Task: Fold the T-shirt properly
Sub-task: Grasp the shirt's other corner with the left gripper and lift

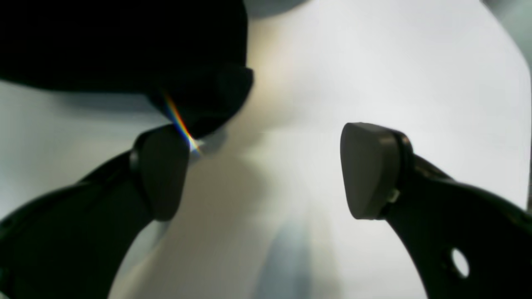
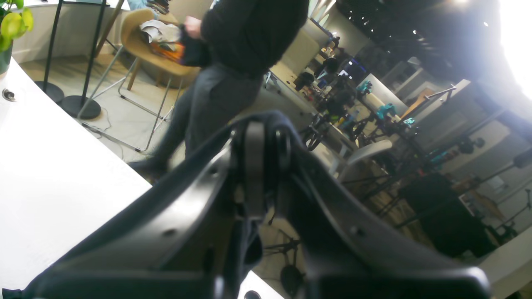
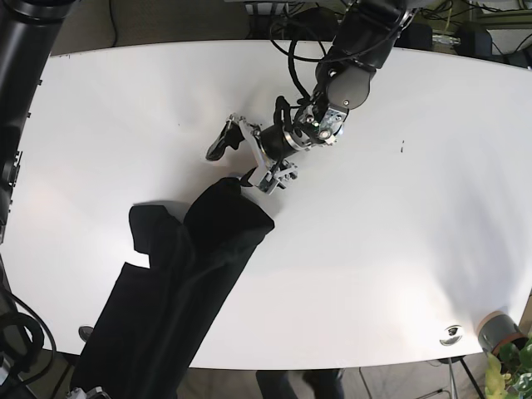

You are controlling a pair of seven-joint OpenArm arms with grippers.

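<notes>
Two arms were mine to run, and both were at the cloth. The T-shirt lay as a long dark heap on the white table, running from its upper tip near the middle to my right gripper, which held it raised above the near-left edge; it looked bunched rather than spread, so I judged the fold barely begun. My left gripper sat low over the table just above that upper tip, its fingers spread wide, one pad standing clear over bare white surface and the other close against a dark mass that I took for the cloth's edge. Nothing was pinched between them. I read that pose as lined up to take the tip, since that corner is the handiest place to drag the cloth flat. My right gripper pointed out past the table edge toward the room, where a person stood by a chair; its fingers looked pressed together, with dark cloth hanging below them. In the base view that gripper itself was hidden at the shirt's lower end.
</notes>
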